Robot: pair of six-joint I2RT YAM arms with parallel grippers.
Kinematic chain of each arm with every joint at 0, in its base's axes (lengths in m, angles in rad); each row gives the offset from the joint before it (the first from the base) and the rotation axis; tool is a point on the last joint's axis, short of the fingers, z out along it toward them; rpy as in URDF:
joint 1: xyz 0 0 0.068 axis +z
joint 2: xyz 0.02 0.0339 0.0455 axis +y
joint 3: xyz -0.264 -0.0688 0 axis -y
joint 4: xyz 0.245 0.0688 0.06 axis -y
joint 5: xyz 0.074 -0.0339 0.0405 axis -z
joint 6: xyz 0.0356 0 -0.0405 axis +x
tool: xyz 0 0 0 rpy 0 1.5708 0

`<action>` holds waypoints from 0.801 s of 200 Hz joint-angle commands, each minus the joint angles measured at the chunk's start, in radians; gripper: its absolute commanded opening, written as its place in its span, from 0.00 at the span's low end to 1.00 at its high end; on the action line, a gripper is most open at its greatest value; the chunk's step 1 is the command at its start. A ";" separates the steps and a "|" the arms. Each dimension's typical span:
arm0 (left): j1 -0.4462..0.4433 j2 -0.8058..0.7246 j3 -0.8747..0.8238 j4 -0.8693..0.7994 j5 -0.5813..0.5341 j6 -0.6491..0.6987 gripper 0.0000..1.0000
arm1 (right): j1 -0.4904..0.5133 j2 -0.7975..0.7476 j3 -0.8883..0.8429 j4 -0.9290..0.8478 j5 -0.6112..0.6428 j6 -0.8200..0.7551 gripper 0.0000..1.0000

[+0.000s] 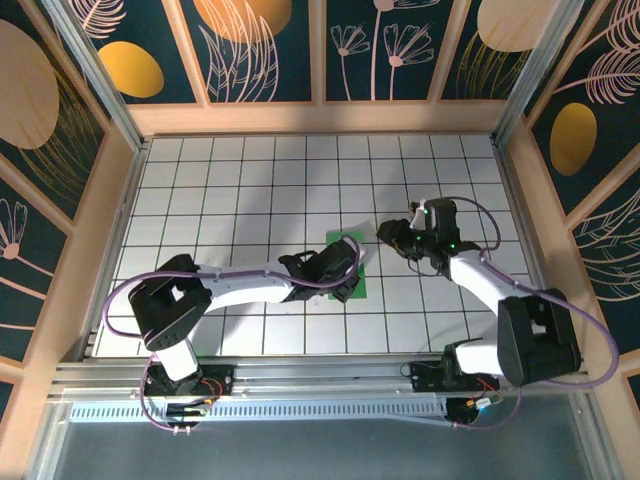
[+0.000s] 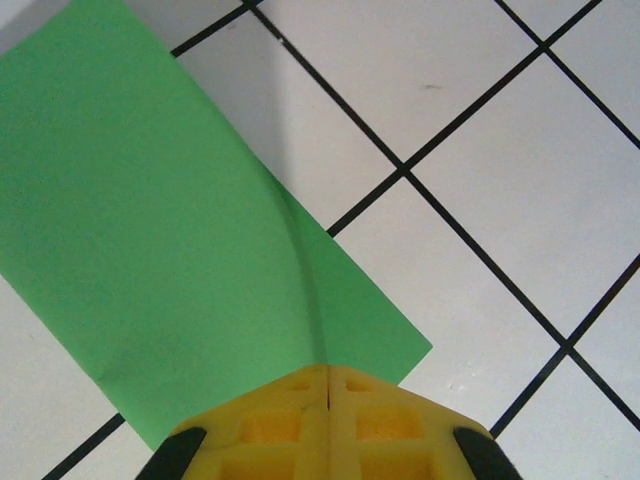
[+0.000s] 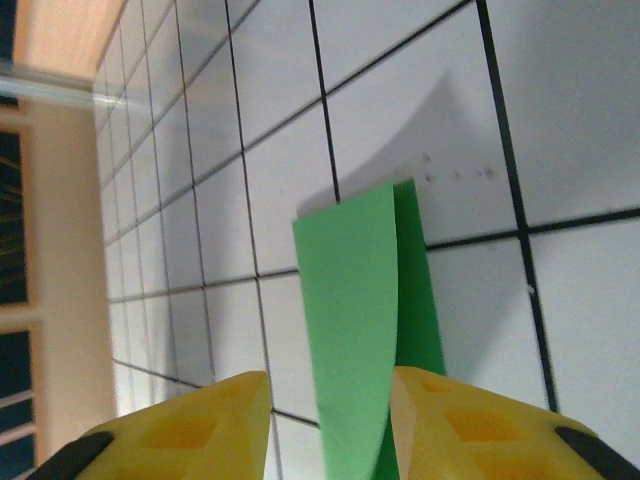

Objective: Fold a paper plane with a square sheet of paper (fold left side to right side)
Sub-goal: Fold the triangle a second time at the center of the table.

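Observation:
The square sheet of paper (image 1: 347, 240) lies on the white grid floor near the middle, bright green and doubled over. My left gripper (image 1: 345, 280) is above its near part. In the left wrist view the yellow fingers (image 2: 270, 420) are shut, with my left gripper (image 2: 328, 370) tip just over the paper (image 2: 150, 200), where the upper layer's edge runs in. I cannot tell whether any paper is pinched. My right gripper (image 1: 385, 235) is at the sheet's right side. It (image 3: 328, 378) stands open, and the curved, raised flap of the paper (image 3: 350, 300) rises beyond its fingertips.
Black grid lines divide the white tiled floor (image 1: 240, 180). A wooden frame (image 1: 320, 118) and patterned dark panels wall it in at the back and on both sides. The arm bases sit on a rail (image 1: 320, 375) along the near edge.

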 commanded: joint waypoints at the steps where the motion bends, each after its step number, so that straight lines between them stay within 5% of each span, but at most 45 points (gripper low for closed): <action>1: 0.034 -0.022 -0.021 0.068 0.134 -0.042 0.00 | 0.006 -0.058 -0.075 -0.058 -0.020 -0.034 0.27; 48: 0.083 -0.048 -0.053 0.112 0.200 -0.086 0.00 | 0.150 -0.099 -0.207 -0.004 -0.030 0.037 0.00; 95: 0.091 -0.034 -0.039 0.101 0.221 -0.096 0.00 | 0.290 -0.014 -0.244 0.134 0.025 0.134 0.00; 160: 0.091 -0.002 -0.028 0.085 0.210 -0.100 0.00 | 0.341 0.095 -0.181 0.144 0.076 0.119 0.00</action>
